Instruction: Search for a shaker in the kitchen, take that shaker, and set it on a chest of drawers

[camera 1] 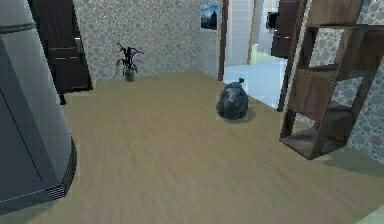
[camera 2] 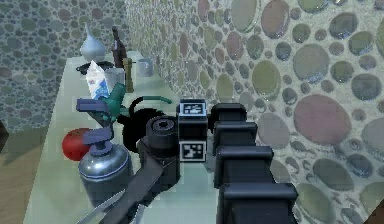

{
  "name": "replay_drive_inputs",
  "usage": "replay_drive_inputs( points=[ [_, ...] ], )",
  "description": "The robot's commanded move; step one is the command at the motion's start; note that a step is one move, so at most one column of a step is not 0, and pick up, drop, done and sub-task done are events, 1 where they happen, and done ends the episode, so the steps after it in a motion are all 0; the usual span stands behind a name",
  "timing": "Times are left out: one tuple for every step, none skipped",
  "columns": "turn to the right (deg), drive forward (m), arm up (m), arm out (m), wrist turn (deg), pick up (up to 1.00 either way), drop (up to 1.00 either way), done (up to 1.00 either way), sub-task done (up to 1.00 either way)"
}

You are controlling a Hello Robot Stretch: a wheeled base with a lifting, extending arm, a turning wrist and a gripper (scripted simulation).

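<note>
On the pale green countertop (camera 2: 60, 110) stands a grey metal canister with a rounded top (camera 2: 102, 172), shaped like a shaker, near the arm side view's lower left. My arm (camera 2: 245, 165) rises from the bottom edge and ends at two white marked squares (camera 2: 191, 128). Left of them is the gripper (camera 2: 133, 108), its dark body level with the canister and a teal thing (camera 2: 112, 98). Things stand on the counter right at and behind its fingers, so I cannot tell whether it holds anything.
Also on the counter are a red round thing (camera 2: 74, 146), a white carton (camera 2: 97, 76), a grey-blue flask (camera 2: 92, 45), a dark bottle (camera 2: 118, 52) and a cup (camera 2: 147, 67). Ahead are a grey fridge (camera 1: 30, 120), a potted plant (camera 1: 128, 62), a dark bag (camera 1: 235, 100), wooden shelves (camera 1: 330, 90) and a doorway (camera 1: 250, 50).
</note>
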Motion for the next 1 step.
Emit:
replay_drive_inputs(
  points=[
    [0.0, 0.0, 0.0, 0.0, 45.0, 0.0, 0.0, 0.0, 0.0]
  ],
)
